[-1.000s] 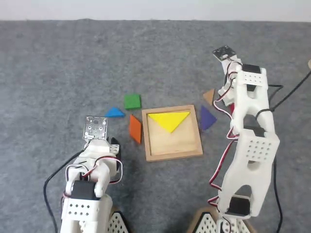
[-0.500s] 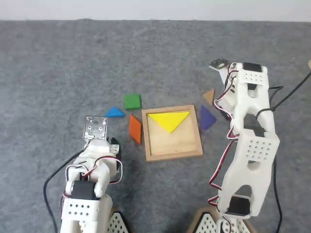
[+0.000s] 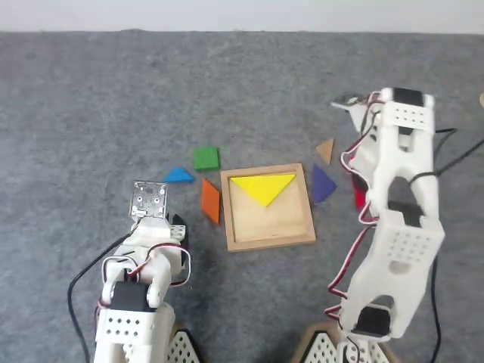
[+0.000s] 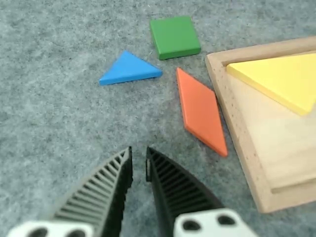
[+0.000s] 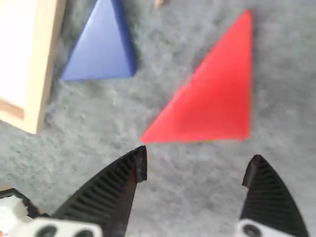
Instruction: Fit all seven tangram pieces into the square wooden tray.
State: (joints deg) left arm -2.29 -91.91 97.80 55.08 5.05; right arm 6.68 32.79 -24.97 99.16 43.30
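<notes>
The square wooden tray lies mid-table with a yellow triangle inside it. Left of it lie an orange parallelogram, a green square and a light blue triangle. A dark blue triangle, a small tan triangle and a red triangle lie to its right. My right gripper is open just above the red triangle, beside the dark blue triangle. My left gripper is slightly open and empty, short of the orange parallelogram, blue triangle and green square.
Grey carpet covers the whole table. The right arm stands tall over the table's right side and hides most of the red triangle in the high view. The left arm rests at the near left. The tray's edge lies close to the right gripper.
The right arm has swung rightward and leaned back, uncovering part of the red triangle beside the dark blue one. The left arm and all other pieces have stayed put, but the red triangle has moved toward the near side.
</notes>
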